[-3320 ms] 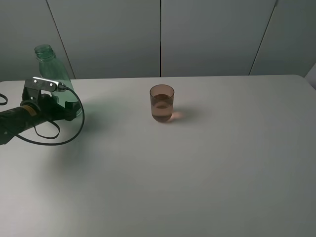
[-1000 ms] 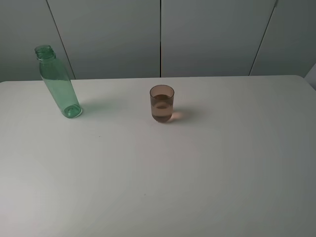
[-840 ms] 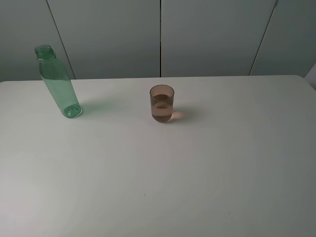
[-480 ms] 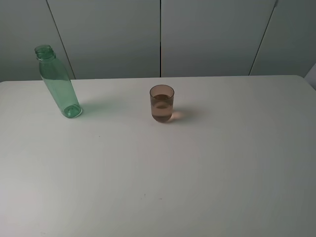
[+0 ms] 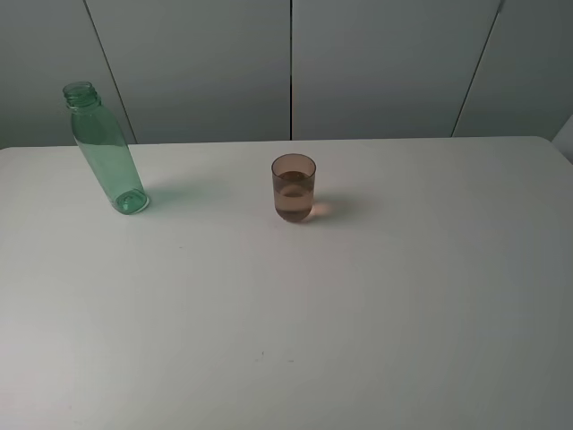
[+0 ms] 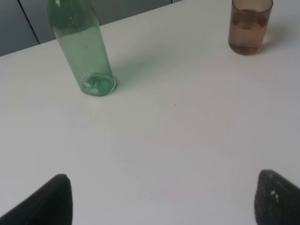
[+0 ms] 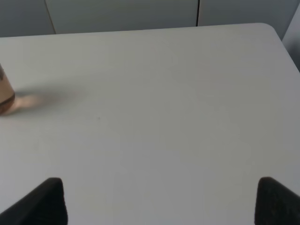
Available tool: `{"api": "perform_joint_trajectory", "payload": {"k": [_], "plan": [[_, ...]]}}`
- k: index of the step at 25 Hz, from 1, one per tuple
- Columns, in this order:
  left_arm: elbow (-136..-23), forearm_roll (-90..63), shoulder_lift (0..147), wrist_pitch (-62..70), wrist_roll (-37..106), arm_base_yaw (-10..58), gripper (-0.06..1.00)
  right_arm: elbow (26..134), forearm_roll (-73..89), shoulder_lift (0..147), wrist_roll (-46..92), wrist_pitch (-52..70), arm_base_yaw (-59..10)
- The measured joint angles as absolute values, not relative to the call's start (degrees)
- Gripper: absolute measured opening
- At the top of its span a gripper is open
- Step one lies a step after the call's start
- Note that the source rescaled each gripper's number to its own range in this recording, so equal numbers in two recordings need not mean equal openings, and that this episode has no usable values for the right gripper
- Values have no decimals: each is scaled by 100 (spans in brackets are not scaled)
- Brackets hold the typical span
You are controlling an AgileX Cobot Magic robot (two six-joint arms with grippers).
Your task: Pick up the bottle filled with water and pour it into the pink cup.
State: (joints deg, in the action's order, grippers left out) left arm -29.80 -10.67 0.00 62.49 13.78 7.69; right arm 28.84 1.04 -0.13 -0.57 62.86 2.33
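The green-tinted capless bottle (image 5: 107, 152) stands on its base at the back left of the white table (image 5: 358, 313). I see no water level in it. The pink cup (image 5: 294, 188) stands near the table's middle back, with liquid to about half its height. Neither arm shows in the exterior high view. In the left wrist view the bottle (image 6: 82, 47) and the cup (image 6: 248, 26) lie well ahead of my left gripper (image 6: 164, 201), which is open and empty. My right gripper (image 7: 159, 201) is open and empty, and only the cup's edge (image 7: 4, 96) shows at the side of its view.
Grey wall panels (image 5: 376, 63) stand behind the table's back edge. The table's right back corner (image 7: 267, 28) shows in the right wrist view.
About three seconds ago my left gripper was around the bottle's lower part. It has let go and drawn back out of the exterior view. Nothing has moved in the last second.
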Motion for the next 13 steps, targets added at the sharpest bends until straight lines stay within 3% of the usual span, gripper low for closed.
{"api": "perform_joint_trajectory", "payload": {"k": [13], "plan": [[-2980,-1048,0,6249,1345,771,98,2884,104,-13,-57,6286,233]]}}
